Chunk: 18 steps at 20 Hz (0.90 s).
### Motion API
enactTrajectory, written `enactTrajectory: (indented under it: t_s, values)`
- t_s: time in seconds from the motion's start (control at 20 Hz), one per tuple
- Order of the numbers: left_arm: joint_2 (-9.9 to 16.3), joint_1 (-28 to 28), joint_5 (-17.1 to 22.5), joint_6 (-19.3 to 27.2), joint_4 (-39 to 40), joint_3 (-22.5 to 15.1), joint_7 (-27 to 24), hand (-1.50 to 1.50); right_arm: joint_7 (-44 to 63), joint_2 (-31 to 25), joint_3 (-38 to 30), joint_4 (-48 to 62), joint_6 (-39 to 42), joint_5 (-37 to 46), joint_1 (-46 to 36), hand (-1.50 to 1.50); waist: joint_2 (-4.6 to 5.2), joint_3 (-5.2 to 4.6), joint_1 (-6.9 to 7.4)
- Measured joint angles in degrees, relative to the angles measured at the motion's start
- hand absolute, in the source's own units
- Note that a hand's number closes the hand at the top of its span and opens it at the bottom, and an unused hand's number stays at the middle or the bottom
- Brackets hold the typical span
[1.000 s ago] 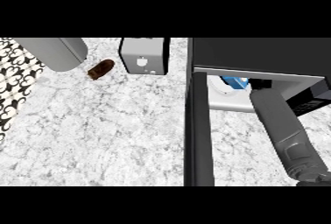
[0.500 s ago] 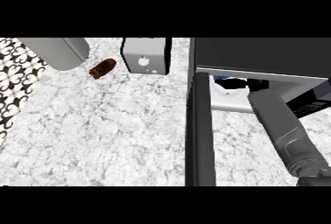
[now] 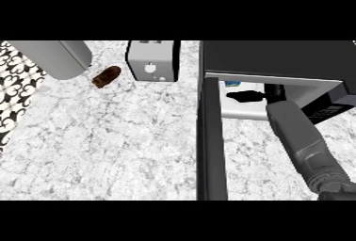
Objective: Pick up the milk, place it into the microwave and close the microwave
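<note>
The right robot hand (image 3: 249, 97) reaches into the open microwave (image 3: 278, 59), its black fingers stretched out flat and released, holding nothing. The milk (image 3: 233, 84) sits inside the cavity, just behind those fingers, only a blue-and-white sliver showing. The microwave door (image 3: 211, 141) swings out over the marble surface (image 3: 104, 141). A toaster (image 3: 151, 61) and a brown item (image 3: 106, 76) stand farther left.

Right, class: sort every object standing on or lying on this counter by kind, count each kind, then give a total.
Microwave, door open: 1
Toaster: 1
Milk carton, inside the microwave: 1
Brown object, a food item perhaps: 1
Grey cylindrical vessel, partly out of view: 1
Total: 5
</note>
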Motion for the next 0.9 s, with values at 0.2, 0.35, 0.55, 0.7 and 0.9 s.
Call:
enactTrajectory:
  t_s: [0.2, 0.35, 0.55, 0.7, 0.9]
  values:
    - [-1.2, -0.8, -2.3, 0.4, -0.4, -2.5, 0.7, -1.5, -3.3, 0.0, -1.3, 0.1, 4.4, -1.9, 1.5, -1.5, -0.39, -0.04, -0.95]
    - [-2.3, -0.7, -4.8, 0.8, -1.2, -4.9, 1.0, -1.5, -5.1, 0.1, -1.5, -0.1, 8.0, -2.8, 3.1, -1.5, -0.83, -0.1, -1.83]
    - [-3.4, -1.5, -8.0, 1.5, -2.0, -7.4, 1.7, -1.5, -6.5, 1.2, -1.2, -1.6, 12.1, -4.1, 4.8, -1.5, -1.43, -0.24, -2.55]
    - [-4.3, -2.2, -10.6, 2.7, -3.1, -9.9, 3.7, -1.5, -8.1, 2.6, -0.5, -3.3, 14.0, -4.7, 7.7, -1.5, -1.84, -0.34, -3.44]
    - [-5.9, -4.5, -13.9, 4.6, -3.6, -13.7, 7.0, -1.5, -8.9, 4.1, 0.8, -6.7, 17.4, -5.4, 11.6, -1.5, -2.35, -0.39, -4.54]
